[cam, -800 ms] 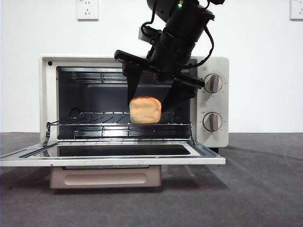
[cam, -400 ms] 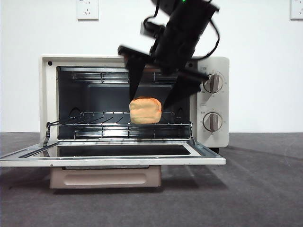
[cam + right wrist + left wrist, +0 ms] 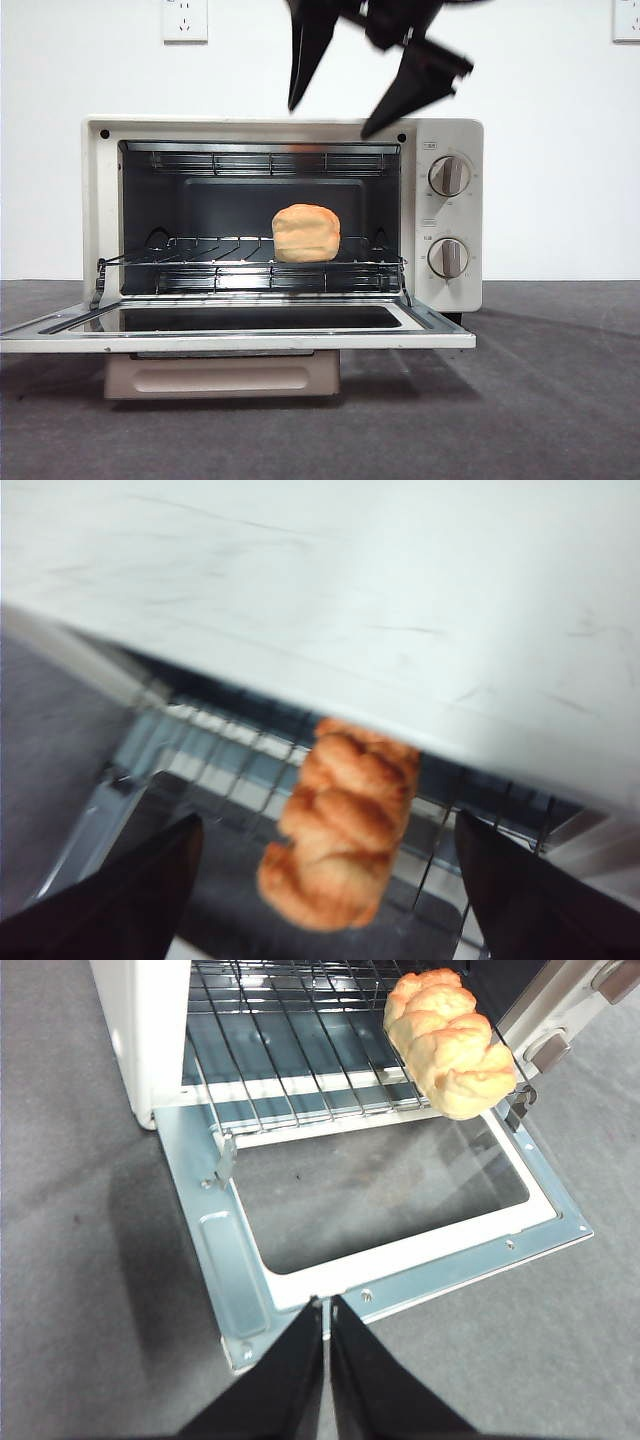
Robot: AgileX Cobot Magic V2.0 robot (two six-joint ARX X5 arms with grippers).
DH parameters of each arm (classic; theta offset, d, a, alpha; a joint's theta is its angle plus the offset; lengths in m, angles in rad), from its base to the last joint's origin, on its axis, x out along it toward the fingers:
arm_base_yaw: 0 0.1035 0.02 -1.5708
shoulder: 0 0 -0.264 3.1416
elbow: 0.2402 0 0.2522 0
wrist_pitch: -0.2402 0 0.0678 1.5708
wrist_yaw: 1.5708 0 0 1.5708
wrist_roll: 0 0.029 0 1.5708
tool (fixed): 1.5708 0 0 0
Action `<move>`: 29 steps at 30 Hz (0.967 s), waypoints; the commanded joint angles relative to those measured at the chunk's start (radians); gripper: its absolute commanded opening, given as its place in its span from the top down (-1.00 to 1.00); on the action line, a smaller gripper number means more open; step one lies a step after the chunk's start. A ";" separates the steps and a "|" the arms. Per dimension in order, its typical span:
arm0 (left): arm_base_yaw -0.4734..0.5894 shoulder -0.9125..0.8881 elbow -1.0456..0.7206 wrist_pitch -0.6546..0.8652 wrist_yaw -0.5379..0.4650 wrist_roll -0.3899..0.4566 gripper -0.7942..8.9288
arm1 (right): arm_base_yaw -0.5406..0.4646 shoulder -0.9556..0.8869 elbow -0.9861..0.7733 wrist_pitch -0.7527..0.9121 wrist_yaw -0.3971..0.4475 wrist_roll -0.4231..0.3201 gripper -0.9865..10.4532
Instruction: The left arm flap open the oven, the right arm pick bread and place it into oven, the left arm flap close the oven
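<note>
The cream-white oven (image 3: 450, 215) stands with its door (image 3: 240, 338) flapped down flat. The golden bread (image 3: 306, 233) lies on the wire rack (image 3: 220, 262) inside, right of centre. It also shows in the left wrist view (image 3: 448, 1042) and the right wrist view (image 3: 340, 825). My right gripper (image 3: 335, 120) is open and empty, about level with the oven's top at the front view's upper edge. My left gripper (image 3: 326, 1312) is shut and empty, hovering over the outer edge of the open door (image 3: 400, 1260).
Two round knobs (image 3: 449, 175) sit on the oven's right panel. A wall socket (image 3: 185, 18) is on the white wall behind. Grey table surface (image 3: 550, 400) lies around the oven.
My right gripper has let go of the bread, pulled out of the oven and risen to about the level of its top. The bread stays on the rack.
</note>
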 commanded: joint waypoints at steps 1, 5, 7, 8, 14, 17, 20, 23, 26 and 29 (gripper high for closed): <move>-0.002 0.026 0.011 0.051 0.001 -0.021 0.80 | 0.021 -0.042 0.024 -0.044 -0.005 -0.063 0.13; -0.002 0.074 0.011 0.114 0.001 -0.053 0.80 | 0.023 -0.121 0.024 -0.143 -0.005 -0.133 0.13; -0.002 0.102 0.011 0.141 0.001 -0.060 0.80 | 0.023 -0.156 0.023 -0.202 -0.005 -0.173 0.13; -0.002 0.119 0.011 0.157 0.001 -0.067 0.80 | 0.023 -0.175 0.023 -0.238 -0.005 -0.196 0.13; -0.001 0.224 0.011 0.270 0.001 -0.106 0.80 | 0.022 -0.307 -0.056 -0.292 -0.005 -0.228 0.13; 0.008 0.278 0.011 0.326 0.001 -0.131 0.80 | 0.021 -0.387 -0.148 -0.268 -0.005 -0.228 0.13; 0.031 0.323 0.011 0.347 0.002 -0.136 0.80 | 0.021 -0.459 -0.241 -0.261 -0.005 -0.229 0.13; 0.061 0.365 0.011 0.346 0.002 -0.136 0.81 | 0.021 -0.518 -0.320 -0.248 -0.005 -0.232 0.13; 0.101 0.392 0.010 0.347 0.002 -0.124 0.81 | 0.021 -0.563 -0.374 -0.244 -0.004 -0.232 0.13; 0.142 0.413 0.008 0.342 0.004 -0.099 0.81 | 0.021 -0.597 -0.405 -0.245 -0.004 -0.232 0.13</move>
